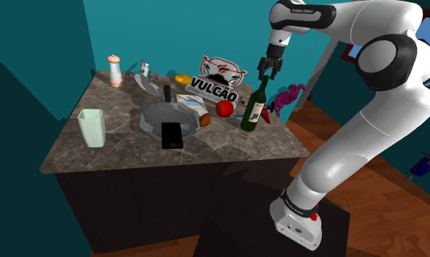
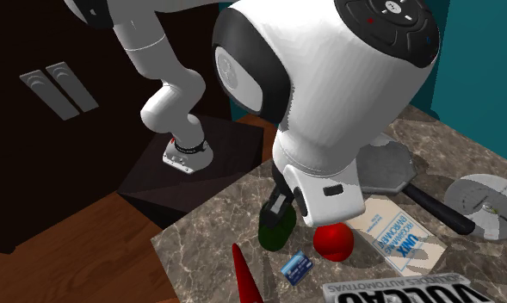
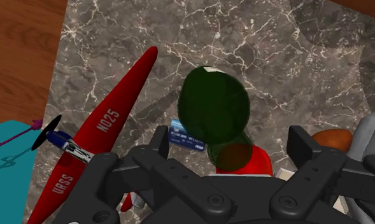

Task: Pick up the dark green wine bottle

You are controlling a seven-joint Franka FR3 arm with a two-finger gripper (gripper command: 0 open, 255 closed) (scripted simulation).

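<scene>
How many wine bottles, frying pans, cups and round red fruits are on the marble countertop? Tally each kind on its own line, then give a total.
wine bottle: 1
frying pan: 1
cup: 1
round red fruit: 1
Total: 4

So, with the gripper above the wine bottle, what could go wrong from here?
1. The open gripper hangs over the upright wine bottle's narrow neck; a descent off centre might knock it over onto the red apple beside it.
2. The bottle stands near the counter's edge, so a topple could send it to the floor.
</scene>
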